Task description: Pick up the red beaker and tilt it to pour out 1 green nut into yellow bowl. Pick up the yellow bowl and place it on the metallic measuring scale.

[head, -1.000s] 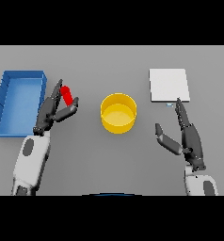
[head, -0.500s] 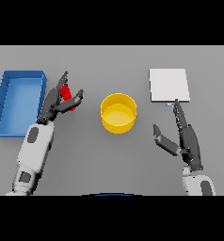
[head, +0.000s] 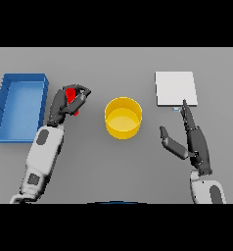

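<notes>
Two hands show over the grey table [head: 113, 171]: the left hand [head: 68, 104] has its fingers curled round the red beaker [head: 71, 96], holding it between the blue tray [head: 21, 81] on the left and the yellow bowl [head: 123, 117] at the middle, apart from both. The right hand [head: 193, 139] hangs to the right of the bowl with straight fingers and its thumb spread toward the bowl, holding nothing, its fingertips just over the near edge of the metallic measuring scale [head: 175, 88], a pale square plate at the upper right
</notes>
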### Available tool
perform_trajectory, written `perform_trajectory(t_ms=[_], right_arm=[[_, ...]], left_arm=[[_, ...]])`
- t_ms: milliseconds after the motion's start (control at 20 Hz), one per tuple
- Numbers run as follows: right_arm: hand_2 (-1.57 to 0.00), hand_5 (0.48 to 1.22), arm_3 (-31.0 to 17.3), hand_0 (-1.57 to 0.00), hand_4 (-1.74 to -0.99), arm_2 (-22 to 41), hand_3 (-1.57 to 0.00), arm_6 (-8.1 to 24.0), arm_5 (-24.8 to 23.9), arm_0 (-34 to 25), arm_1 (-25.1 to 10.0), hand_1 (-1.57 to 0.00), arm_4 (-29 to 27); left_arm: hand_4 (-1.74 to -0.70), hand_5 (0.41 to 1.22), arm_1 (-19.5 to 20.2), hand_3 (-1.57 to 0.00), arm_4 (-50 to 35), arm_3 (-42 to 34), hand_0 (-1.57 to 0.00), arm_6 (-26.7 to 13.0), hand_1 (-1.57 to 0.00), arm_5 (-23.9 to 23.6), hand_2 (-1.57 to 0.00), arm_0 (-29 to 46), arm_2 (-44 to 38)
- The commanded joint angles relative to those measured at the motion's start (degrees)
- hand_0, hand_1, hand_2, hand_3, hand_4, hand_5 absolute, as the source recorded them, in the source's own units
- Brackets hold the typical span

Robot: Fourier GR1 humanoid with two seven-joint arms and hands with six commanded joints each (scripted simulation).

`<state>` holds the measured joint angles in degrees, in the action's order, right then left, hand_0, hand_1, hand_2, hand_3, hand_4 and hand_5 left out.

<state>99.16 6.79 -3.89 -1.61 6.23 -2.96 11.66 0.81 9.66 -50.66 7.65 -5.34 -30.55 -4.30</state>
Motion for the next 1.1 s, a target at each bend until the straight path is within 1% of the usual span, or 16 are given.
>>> perform_trajectory(t_ms=[0,50,100,150,200,250,300,400,450,500,600,650,800,900,950,1050], right_arm=[[0.00,0.684,0.0,0.00,-1.291,0.0,0.00,-0.7,0.1,0.1,0.0,0.00,-0.2],[0.00,0.682,-0.2,0.00,-1.293,-0.3,0.00,-0.9,0.3,-0.1,-0.2,0.00,-0.6],[0.00,0.681,0.1,0.00,-1.296,0.1,0.00,-0.9,0.4,0.4,0.2,0.00,-0.6],[0.00,0.682,-0.5,0.00,-1.303,0.1,0.00,-0.5,0.3,0.0,0.6,0.00,-0.5],[0.00,0.682,-1.1,0.00,-1.296,0.2,0.00,-0.9,0.3,0.0,0.2,0.00,0.0],[0.00,0.679,-0.9,0.00,-1.288,0.3,0.00,-2.0,0.6,0.2,0.0,0.00,-0.2],[0.00,0.676,-0.5,0.00,-1.281,0.5,0.00,-2.3,0.4,0.5,0.0,0.00,0.3],[0.00,0.671,-1.7,0.00,-1.263,0.9,0.00,-1.3,-0.2,-0.7,0.3,0.00,1.5],[0.00,0.667,-1.0,0.00,-1.254,0.4,0.00,-1.9,0.1,-0.4,-0.5,0.00,1.1],[0.00,0.669,-0.5,0.00,-1.258,0.6,0.00,-2.4,0.1,0.0,-0.4,0.00,1.2],[0.00,0.672,-1.1,0.00,-1.250,0.7,0.00,-2.4,0.0,-0.1,-0.4,0.00,1.5],[0.00,0.673,-1.2,0.00,-1.245,0.9,0.00,-3.1,-0.1,0.3,-0.1,0.00,1.8],[0.00,0.688,-0.8,0.00,-1.245,1.3,0.00,-1.7,-1.2,-0.1,0.0,0.00,3.5],[0.00,0.694,0.3,0.00,-1.243,1.4,0.00,-1.5,-1.2,0.4,-0.3,0.00,3.6],[0.00,0.696,0.1,0.00,-1.243,1.7,0.00,-1.1,-1.4,0.1,0.2,0.00,3.8],[0.00,0.705,0.7,0.00,-1.243,2.3,0.00,-1.7,-1.3,1.0,0.3,0.00,4.4]], left_arm=[[-1.45,1.109,-0.5,-1.22,-0.2,0.5,-1.21,0.6,-1.21,0.0,-1.22,-0.3,-0.4],[-1.45,1.132,-0.6,-1.29,0.1,0.1,-1.28,0.7,-1.29,0.1,-1.29,0.0,-0.3],[-1.51,1.132,-0.6,-1.34,0.3,-0.2,-1.34,2.3,-1.34,-0.1,-1.35,0.5,-0.3],[-1.55,1.129,-0.6,-1.39,-0.3,-0.4,-1.38,2.8,-1.39,-0.3,-1.39,0.4,-0.6],[-1.59,1.123,-0.7,-1.43,-1.0,-0.1,-1.42,3.1,-1.42,-0.4,-1.43,0.3,-0.8],[-1.62,1.117,-0.4,-1.45,-1.7,-0.3,-1.45,2.9,-1.45,-0.3,-1.46,-0.2,-0.8],[-1.64,1.112,-0.5,-1.48,-1.8,-1.1,-1.48,3.3,-1.48,-0.5,-1.48,0.2,-0.2],[-1.68,1.103,0.0,-1.51,-2.1,-3.3,-1.51,3.1,-1.51,-1.2,-1.51,-0.2,0.6],[-1.69,1.100,0.8,-1.52,-2.5,-4.3,-1.52,3.5,-1.52,-1.3,-1.52,-0.1,0.6],[-1.70,1.098,1.0,-1.53,-2.4,-5.4,-1.53,3.6,-1.53,-1.7,-1.53,0.1,1.2],[-1.72,1.097,1.7,-1.55,-1.4,-8.7,-1.55,1.3,-1.55,-2.5,-1.55,-0.1,3.3],[-1.72,1.101,2.8,-1.55,-0.3,-9.8,-1.55,-0.1,-1.55,-2.2,-1.55,-0.7,4.6],[-1.73,1.119,7.1,-1.56,6.0,-12.4,-1.56,-5.3,-1.56,0.0,-1.56,-2.4,11.9],[-1.73,1.119,8.8,-1.56,8.3,-14.0,-1.56,-7.1,-1.56,1.4,-1.56,-2.5,15.3],[-1.73,1.117,9.3,-1.56,8.9,-14.7,-1.56,-7.8,-1.56,1.9,-1.56,-2.3,16.4],[-1.73,1.114,10.2,-1.56,9.4,-15.9,-1.56,-8.6,-1.56,2.4,-1.56,-2.0,17.9]])
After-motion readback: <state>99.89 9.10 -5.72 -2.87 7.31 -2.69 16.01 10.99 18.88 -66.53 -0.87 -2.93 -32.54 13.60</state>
